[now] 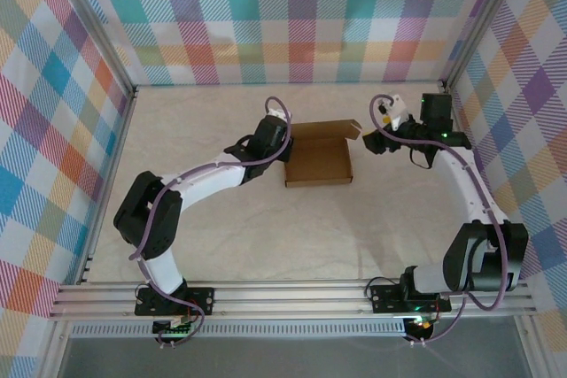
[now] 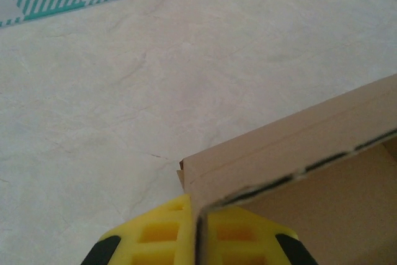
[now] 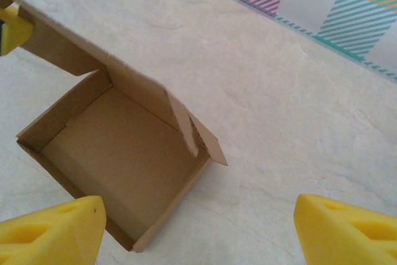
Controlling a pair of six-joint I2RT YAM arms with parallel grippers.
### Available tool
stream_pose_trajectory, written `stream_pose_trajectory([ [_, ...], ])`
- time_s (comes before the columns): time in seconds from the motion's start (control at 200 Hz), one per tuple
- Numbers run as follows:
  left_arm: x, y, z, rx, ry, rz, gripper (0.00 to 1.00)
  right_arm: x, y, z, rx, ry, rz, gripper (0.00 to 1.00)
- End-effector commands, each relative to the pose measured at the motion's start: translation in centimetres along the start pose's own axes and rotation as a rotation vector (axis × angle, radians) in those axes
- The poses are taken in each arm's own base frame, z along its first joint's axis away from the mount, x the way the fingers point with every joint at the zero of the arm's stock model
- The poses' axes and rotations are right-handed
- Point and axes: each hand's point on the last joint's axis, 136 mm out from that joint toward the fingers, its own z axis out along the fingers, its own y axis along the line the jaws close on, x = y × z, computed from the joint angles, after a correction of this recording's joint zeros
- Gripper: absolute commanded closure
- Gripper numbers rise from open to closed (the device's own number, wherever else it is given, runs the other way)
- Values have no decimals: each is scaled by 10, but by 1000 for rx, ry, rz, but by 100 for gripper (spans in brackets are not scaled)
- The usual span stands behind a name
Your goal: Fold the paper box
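Observation:
The paper box (image 1: 319, 162) is brown cardboard, standing open-topped in the middle of the table, with its lid flap raised along the far side. My left gripper (image 1: 283, 146) is at the box's left side. In the left wrist view its yellow fingers (image 2: 155, 234) are shut on the thin edge of the box wall (image 2: 291, 147). My right gripper (image 1: 377, 137) hovers just right of the box, open. In the right wrist view its fingers (image 3: 347, 228) stand wide apart with nothing between them, above the open box (image 3: 118, 153) and its small side flap (image 3: 186, 125).
The table (image 1: 221, 219) is pale and marbled. Plaid walls (image 1: 53, 130) close it in on three sides. A metal rail (image 1: 292, 294) with both arm bases runs along the near edge. Bare table lies in front of and behind the box.

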Motion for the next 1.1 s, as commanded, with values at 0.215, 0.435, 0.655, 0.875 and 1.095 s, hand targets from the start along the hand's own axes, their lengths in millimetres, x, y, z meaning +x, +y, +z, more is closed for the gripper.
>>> stream_pose_trajectory([
  [0.215,2,4,-1,108,144,73,100,-13,21,16,-262,-6,-217,25],
  [0.435,2,1,2,129,148,69,100,-11,4,52,-265,90,-285,32],
  [0.655,3,-2,2,152,148,71,100,-10,-6,81,-306,137,-298,60],
  [0.875,1,0,2,147,144,66,100,-4,-8,90,-333,168,-287,70],
  [1.095,3,1,3,142,147,67,100,-2,-7,87,-330,183,-290,61],
])
